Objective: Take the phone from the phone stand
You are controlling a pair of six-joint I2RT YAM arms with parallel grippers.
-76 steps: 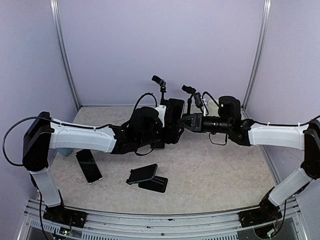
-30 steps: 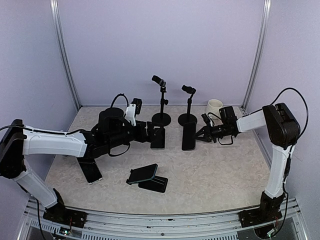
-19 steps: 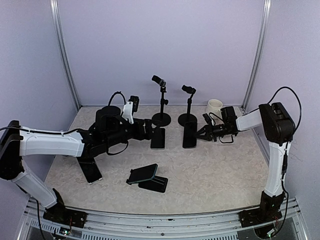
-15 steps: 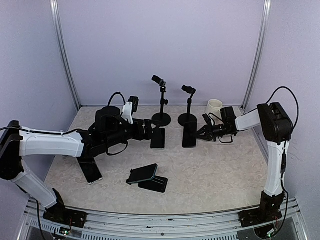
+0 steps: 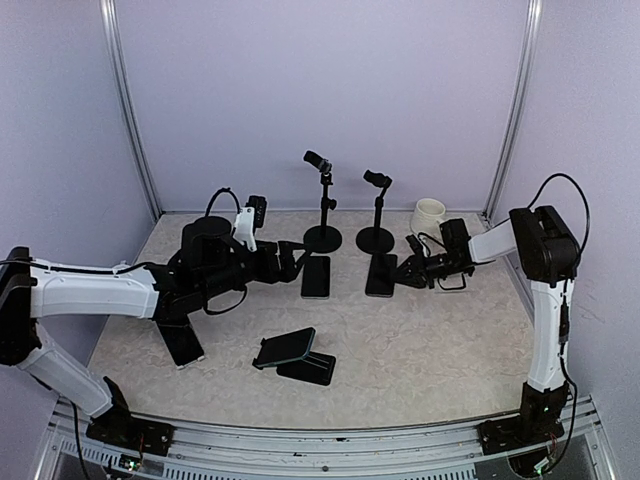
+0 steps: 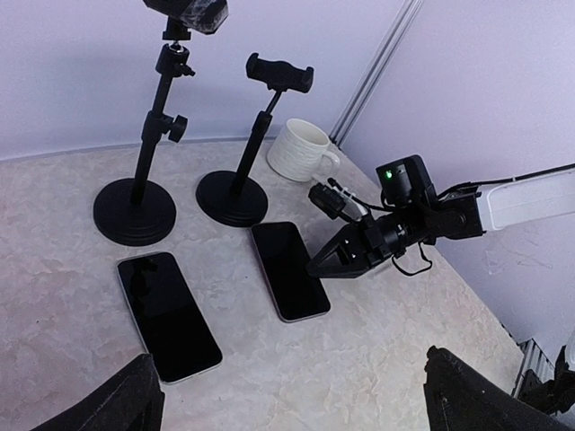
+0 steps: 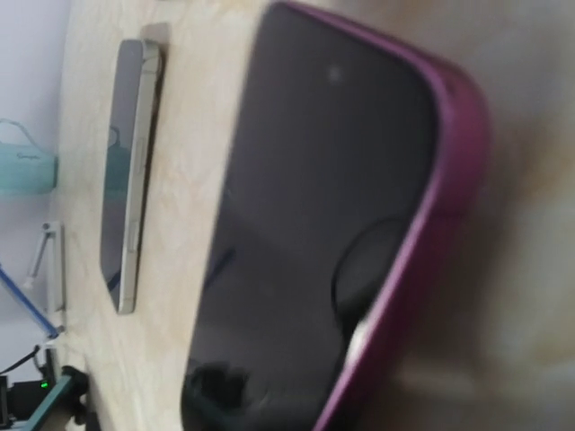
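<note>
Black phone [image 5: 381, 272] now lies flat on the table [image 5: 450, 340] beside right gripper [image 5: 399, 278].

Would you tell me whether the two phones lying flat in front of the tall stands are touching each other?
Apart. The left wrist view shows a bare strip of table between the nearer phone and the farther phone.

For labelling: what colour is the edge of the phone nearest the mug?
Magenta-purple phone edge; clearest in right wrist view.
</note>
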